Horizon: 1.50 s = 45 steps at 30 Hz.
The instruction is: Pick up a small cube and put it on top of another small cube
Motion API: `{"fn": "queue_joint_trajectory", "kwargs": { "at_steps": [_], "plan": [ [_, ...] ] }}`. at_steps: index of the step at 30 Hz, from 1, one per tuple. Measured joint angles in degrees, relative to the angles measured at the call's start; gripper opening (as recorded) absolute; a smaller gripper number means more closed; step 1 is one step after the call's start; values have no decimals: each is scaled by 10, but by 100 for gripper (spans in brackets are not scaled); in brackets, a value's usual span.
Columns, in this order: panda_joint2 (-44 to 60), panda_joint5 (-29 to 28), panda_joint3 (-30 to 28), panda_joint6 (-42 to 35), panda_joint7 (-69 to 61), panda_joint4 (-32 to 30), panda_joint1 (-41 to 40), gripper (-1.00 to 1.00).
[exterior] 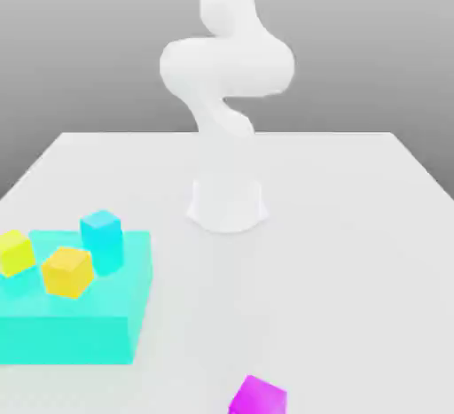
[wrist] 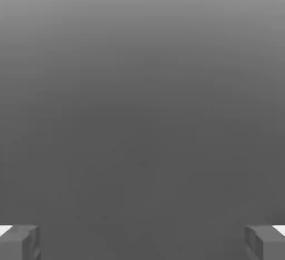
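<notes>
Leaving its pincer (wrist: 142, 243) spread wide and empty suits a first grasp: the magenta cube (exterior: 258, 396) lies near the worktop's (exterior: 293, 288) front edge, while the orange-yellow cube (exterior: 67, 273) sits raised on the turquoise block (exterior: 66, 339), presumably as the stacking base.

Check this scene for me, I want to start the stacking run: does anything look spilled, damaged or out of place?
Only the purple cube stands out, lying apart from the teal block. I see no spill or damage.

The exterior view is bright, the white tabletop (exterior: 310, 270) washed out; the hand view is dim, darkening downward.
</notes>
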Motion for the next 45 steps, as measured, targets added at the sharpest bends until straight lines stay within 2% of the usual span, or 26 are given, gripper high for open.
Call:
{"fn": "queue_joint_trajectory", "kwargs": {
  "at_steps": [10,18,23,28,32,33,40,45],
  "plan": [
    [212,-58,65,64,147,-9,-55,0],
    [378,-98,84,114,257,-16,-68,0],
    [478,-99,84,148,310,-21,-62,0],
    [574,-73,89,186,342,-27,-58,0],
    [656,-91,69,246,364,-14,-41,0],
    [674,-97,63,259,368,-11,-36,-100],
    [676,-98,62,262,369,-10,-36,-100],
    [586,-66,81,192,349,-31,-58,-100]
  ]
}}
